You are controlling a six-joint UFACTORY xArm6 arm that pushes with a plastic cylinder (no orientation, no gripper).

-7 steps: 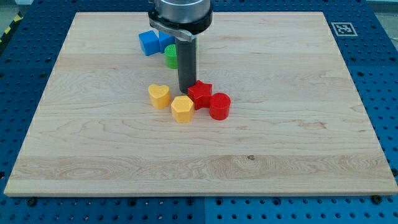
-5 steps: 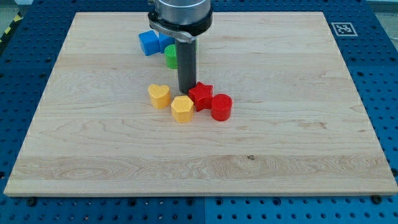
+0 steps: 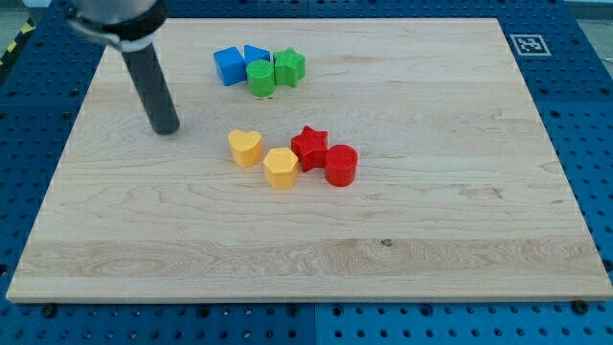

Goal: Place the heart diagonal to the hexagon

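Now down on the wooden board [image 3: 460, 249], toward its left edge: my tip [image 3: 166, 128], a bare dark rod with no jaws to spread or press together, touching no block. Well to the view's right of the tip, near the board's middle, the yellow heart [image 3: 245, 148], clear of the rod and sitting just beside the yellow hexagon [image 3: 281, 168]. Hexagon lower and to the right of the heart, so offset both across and down, the two nearly touching. Right of the hexagon and against it, a red star [image 3: 308, 147]; touching the star on its lower right, a red cylinder [image 3: 340, 164]. Up near the board's top edge, a separate cluster: a blue cube [image 3: 229, 66] at its left, a second blue block [image 3: 256, 55] partly hidden behind a green cylinder [image 3: 260, 78], shape not clear, and a green star [image 3: 289, 67] at its right. At the board's top right corner, a black-and-white marker tag [image 3: 527, 44].
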